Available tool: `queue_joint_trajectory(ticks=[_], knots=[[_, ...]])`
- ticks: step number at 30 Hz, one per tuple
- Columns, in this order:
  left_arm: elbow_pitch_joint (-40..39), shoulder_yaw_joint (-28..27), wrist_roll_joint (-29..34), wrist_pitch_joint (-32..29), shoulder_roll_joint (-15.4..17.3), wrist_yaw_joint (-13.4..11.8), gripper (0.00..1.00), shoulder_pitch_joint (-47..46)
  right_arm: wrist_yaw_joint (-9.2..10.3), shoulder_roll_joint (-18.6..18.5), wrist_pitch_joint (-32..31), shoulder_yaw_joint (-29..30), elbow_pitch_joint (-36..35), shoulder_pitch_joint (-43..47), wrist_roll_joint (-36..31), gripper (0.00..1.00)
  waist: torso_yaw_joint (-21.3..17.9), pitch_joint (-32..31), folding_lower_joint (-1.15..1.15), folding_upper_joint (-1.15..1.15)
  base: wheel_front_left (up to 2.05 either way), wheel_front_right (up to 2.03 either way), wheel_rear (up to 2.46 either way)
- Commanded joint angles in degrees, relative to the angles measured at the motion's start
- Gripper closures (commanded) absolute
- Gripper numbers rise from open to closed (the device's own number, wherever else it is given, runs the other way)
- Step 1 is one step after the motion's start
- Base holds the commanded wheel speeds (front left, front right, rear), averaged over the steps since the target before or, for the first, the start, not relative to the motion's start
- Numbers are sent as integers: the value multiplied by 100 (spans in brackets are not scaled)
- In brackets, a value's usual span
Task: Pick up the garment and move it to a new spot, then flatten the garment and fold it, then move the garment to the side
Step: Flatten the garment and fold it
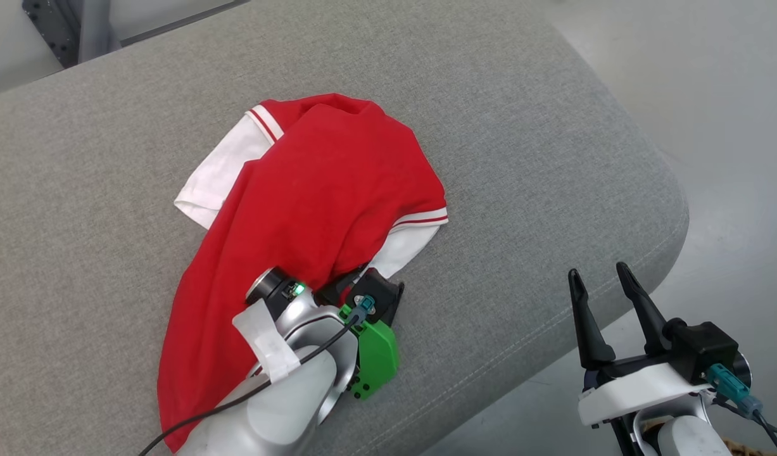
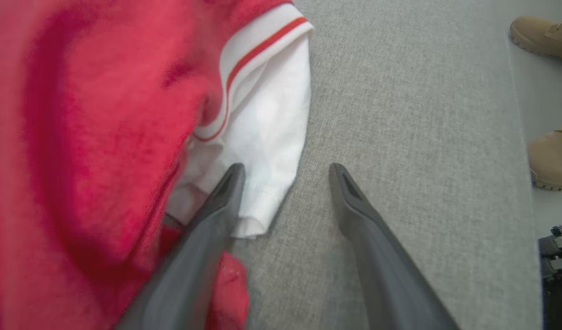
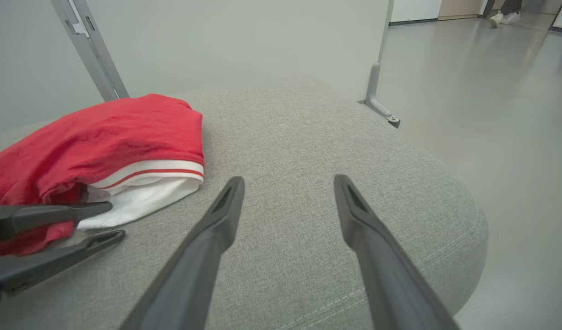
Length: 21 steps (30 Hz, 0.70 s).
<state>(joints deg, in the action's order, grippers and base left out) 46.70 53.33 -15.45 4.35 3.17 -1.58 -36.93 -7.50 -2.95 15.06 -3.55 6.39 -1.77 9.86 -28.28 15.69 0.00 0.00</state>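
Note:
A red garment (image 1: pixel 312 202) with white, red-striped sleeves lies crumpled on the grey cushion (image 1: pixel 521 158). My left gripper (image 1: pixel 363 282) is at the garment's near right edge, partly under the red cloth. In the left wrist view the left gripper (image 2: pixel 286 167) is open; one finger lies over the white sleeve (image 2: pixel 267 133) and the other over bare cushion. The right wrist view shows the left gripper (image 3: pixel 115 221) from the side, jaws apart around the white sleeve's (image 3: pixel 143 197) hem. My right gripper (image 1: pixel 598 271) stands open and empty at the cushion's near right edge, and the right gripper (image 3: pixel 288 179) faces the cushion (image 3: pixel 308 137).
The cushion's rounded edge (image 1: pixel 673 209) drops to pale floor on the right. A person's tan boots (image 2: pixel 544 34) stand on the floor beside the cushion. Grey metal posts (image 3: pixel 377 87) rise behind it.

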Motion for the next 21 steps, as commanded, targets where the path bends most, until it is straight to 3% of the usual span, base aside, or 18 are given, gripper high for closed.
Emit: queue_joint_trajectory(ticks=[1, 2, 4, 5, 10, 21], knots=[[49, -3, 12, -2, 10, -70, 24, -97, 2, 2, 18, 4, 8, -53, 4, 0, 23, -20, 0, 0, 0, 0, 0], [75, 11, -1, -2, 3, -106, 44, -105, 2, 3, 18, 7, 3, -53, 2, 0, 34, -25, 0, 0, 0, 0, 0], [126, 35, -44, -22, -5, -157, 71, -149, 2, 2, 18, 11, -2, -48, -8, 0, 56, -34, 0, 0, 0, 0, 0], [165, 62, -53, -47, -7, -166, 100, -169, 2, 3, 18, 11, -1, -46, -12, 0, 64, -37, 0, 0, 0, 0, 0], [211, 142, -214, -85, -14, -105, 100, -194, 2, 3, 18, -5, 15, -64, -8, 0, 81, -41, 0, 0, 0, 0, 0], [-778, 186, -1273, -101, -19, -48, 100, -282, 2, 3, 18, 11, 22, -55, -17, 0, 96, -69, 0, 0, 0, 0, 0]])
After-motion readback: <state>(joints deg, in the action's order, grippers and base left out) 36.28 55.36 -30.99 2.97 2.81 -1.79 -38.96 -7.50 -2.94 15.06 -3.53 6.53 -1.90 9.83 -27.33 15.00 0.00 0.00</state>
